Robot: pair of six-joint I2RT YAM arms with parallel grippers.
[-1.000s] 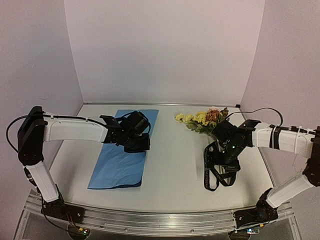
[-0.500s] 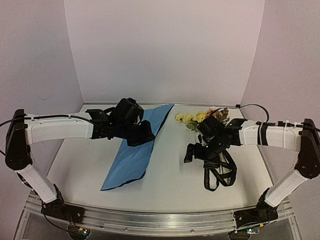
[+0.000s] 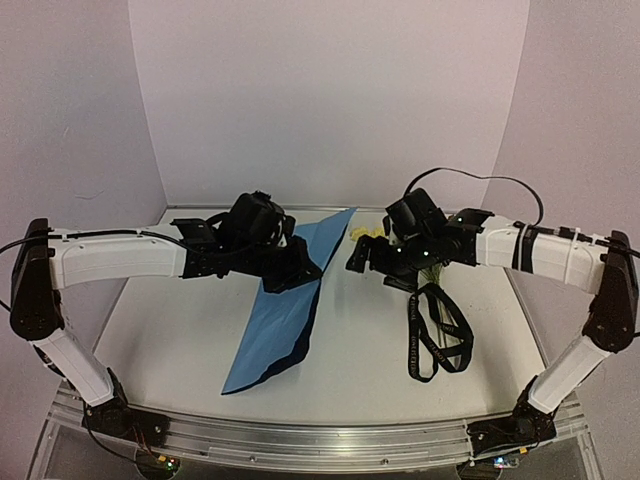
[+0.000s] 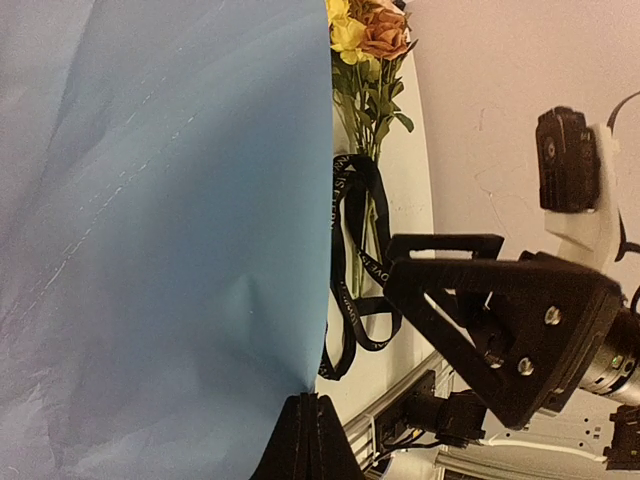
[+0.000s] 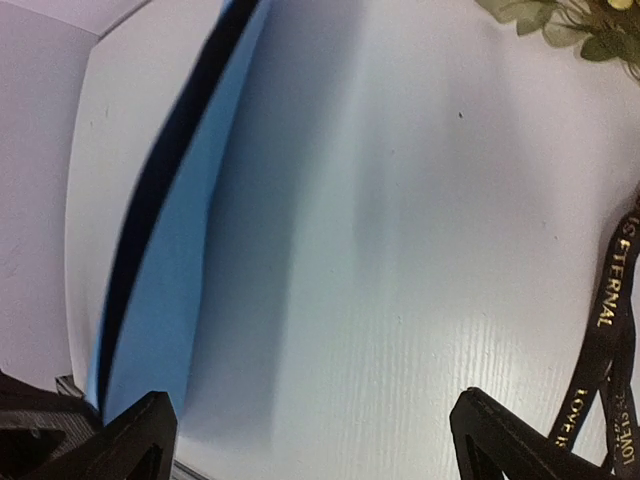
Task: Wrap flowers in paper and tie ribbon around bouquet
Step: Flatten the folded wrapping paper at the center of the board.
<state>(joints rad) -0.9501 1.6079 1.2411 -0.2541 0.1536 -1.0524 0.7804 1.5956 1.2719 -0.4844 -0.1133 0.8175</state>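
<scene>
My left gripper [image 3: 303, 271] is shut on one edge of the paper [image 3: 283, 322] and holds it off the table. The sheet hangs tilted, light blue face up and navy face beneath. In the left wrist view the closed tips [image 4: 312, 402] pinch the paper [image 4: 170, 200] at its edge. My right gripper [image 3: 362, 258] hovers open and empty just right of the raised sheet. The flowers [image 3: 363, 232] lie behind it, mostly hidden by the arm. The black ribbon [image 3: 436, 340] lies looped on the table at the right. There is no wrapped bouquet in view.
White walls close in the table at the back and both sides. A metal rail [image 3: 320, 440] runs along the near edge. In the right wrist view, white tabletop [image 5: 400, 250] lies between the paper [image 5: 160, 300] and the ribbon [image 5: 605, 330].
My left gripper has lifted the paper's edge and drawn it rightward, so the flat sheet now stands tilted. My right arm has left the ribbon and swung up and left toward the paper.
</scene>
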